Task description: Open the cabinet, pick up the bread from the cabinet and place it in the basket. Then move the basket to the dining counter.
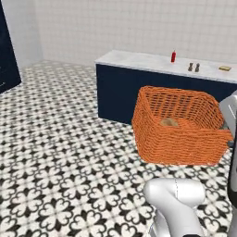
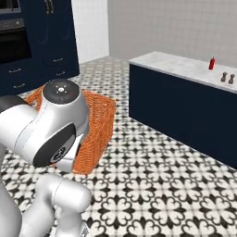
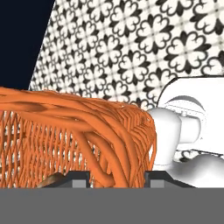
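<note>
Basket (image 1: pixel 178 127), orange woven mesh, rim clamped in pincer (image 3: pixel 117 175), holds bread (image 1: pixel 169 122).

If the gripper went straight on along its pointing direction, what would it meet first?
The basket: its woven rim sits between the fingertips of the gripper, apparently gripped already. Beyond the wall comes the basket's inside, where the bread lies, then patterned floor; depth is unclear.

Rendered evenly bright, flat and shadowless, without glare; looked soft and pixelated throughout, coarsest on weave nearest the jaws.
</note>
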